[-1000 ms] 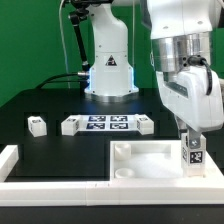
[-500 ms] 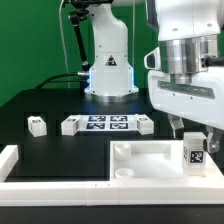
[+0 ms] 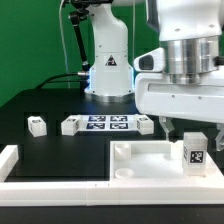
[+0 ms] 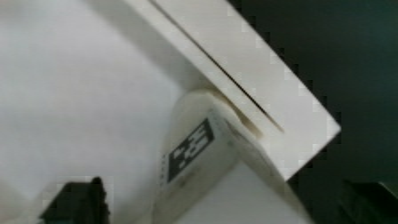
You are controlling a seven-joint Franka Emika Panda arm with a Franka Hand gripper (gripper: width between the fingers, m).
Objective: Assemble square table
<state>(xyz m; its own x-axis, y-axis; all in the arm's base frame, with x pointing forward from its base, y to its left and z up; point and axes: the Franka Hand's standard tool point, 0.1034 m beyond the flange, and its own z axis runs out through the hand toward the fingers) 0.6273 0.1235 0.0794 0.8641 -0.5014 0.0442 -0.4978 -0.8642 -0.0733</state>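
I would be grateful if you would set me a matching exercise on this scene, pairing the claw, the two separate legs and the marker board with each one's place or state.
Column A:
1. claw
2. upright leg
3. lone leg
4. marker board

Column B:
a. lies flat in front of the robot base
b. open, jaws wide apart
c. stands in a corner of the square tabletop panel, on the exterior view's right
d. sits on the black table, toward the exterior view's left

Pairs: 1-b; 2-c; 3-d; 4-a
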